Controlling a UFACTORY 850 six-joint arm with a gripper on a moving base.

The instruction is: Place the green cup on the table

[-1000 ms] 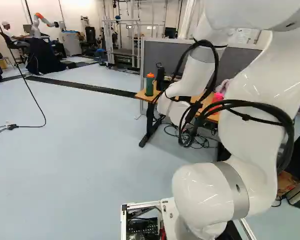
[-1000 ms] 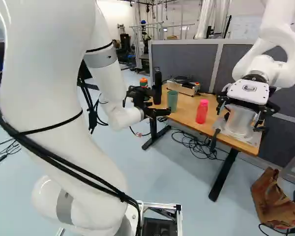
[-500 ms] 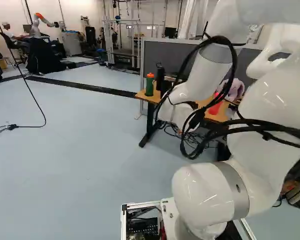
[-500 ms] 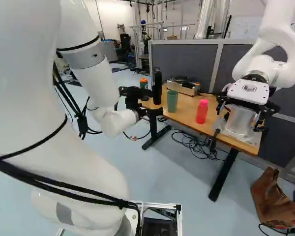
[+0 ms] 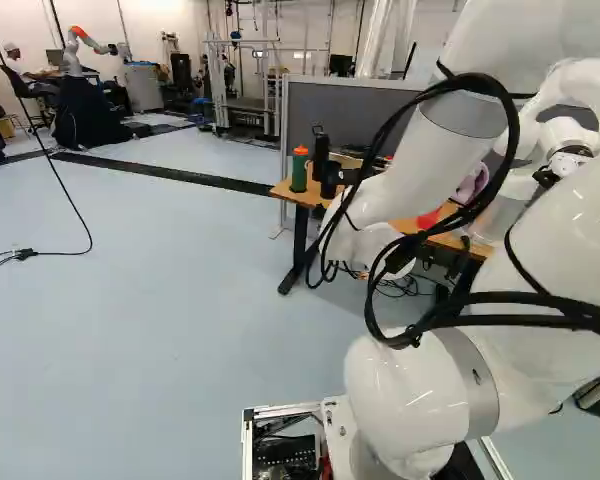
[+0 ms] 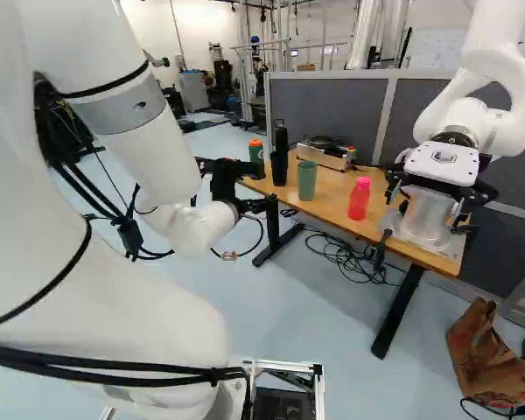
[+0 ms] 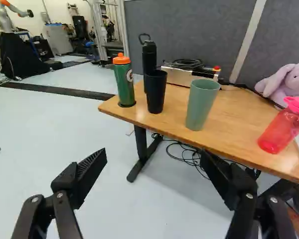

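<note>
Gripper (image 7: 153, 153) has swung farther out past the tabletop's (image 7: 234, 122) left end, its fingers spread and nothing between them, while the base has not moved. Green cup (image 7: 202, 105) has not shifted: it stands upright near the front edge, between black cup (image 7: 155, 93) and bottle (image 7: 283, 128), so placing looks finished, with only clearing away left.

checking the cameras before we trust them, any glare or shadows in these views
left base view: small bright glints on the arm's white lower joint; right base view: soft shadow on the floor under the table; wrist view: pale sheen on the tabletop around the green cup
</note>
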